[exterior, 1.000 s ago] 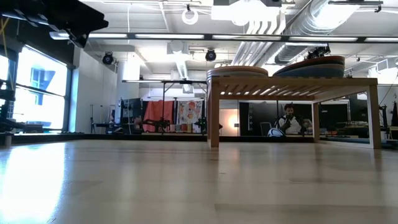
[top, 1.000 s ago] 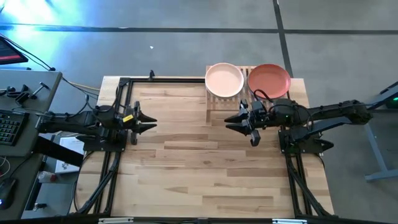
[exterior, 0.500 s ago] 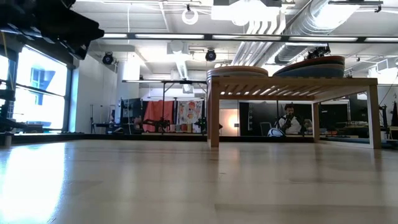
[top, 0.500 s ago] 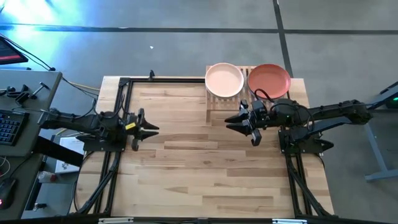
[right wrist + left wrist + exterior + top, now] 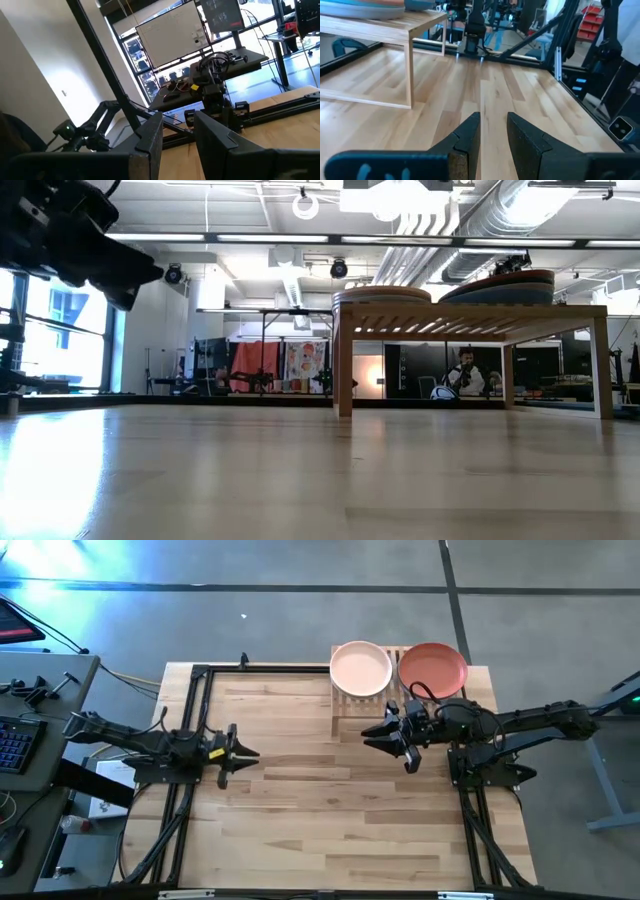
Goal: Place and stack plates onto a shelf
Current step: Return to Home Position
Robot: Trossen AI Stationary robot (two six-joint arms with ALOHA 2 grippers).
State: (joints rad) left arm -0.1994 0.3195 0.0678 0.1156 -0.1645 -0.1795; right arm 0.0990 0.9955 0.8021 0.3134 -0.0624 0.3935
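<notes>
Left gripper [image 5: 493, 131]: you have it above the left side of the table [image 5: 330, 810], well apart from the shelf [image 5: 470, 315]. Its wrist view shows the fingers parted by a narrow gap with nothing between them. The blue marks on its body are too blurred to read.

Right gripper [image 5: 179, 135]: it sits just in front of the shelf. The fingers are likewise slightly spread and empty. Its wrist view looks away from the shelf, across to the other arm, a dark monitor [image 5: 170, 37] and windows. The text on the screen is not legible.

Table: light wood planks with a black frame along both sides.

Plates: all are on the shelf, in two stacks side by side.
- From above you see only the top ones, a peach plate [image 5: 360, 668] and an orange-red plate [image 5: 432, 668].
- The low view gives you the stack edges instead: the left stack [image 5: 381, 295] is pale, and the right stack [image 5: 497, 286] has a blue band under an orange-red rim.

Room: there is a grey floor and a keyboard [image 5: 12, 745] on a side desk. Beyond the shelf legs a person [image 5: 463, 372] sits, with ceiling ducts [image 5: 470, 210] overhead.
</notes>
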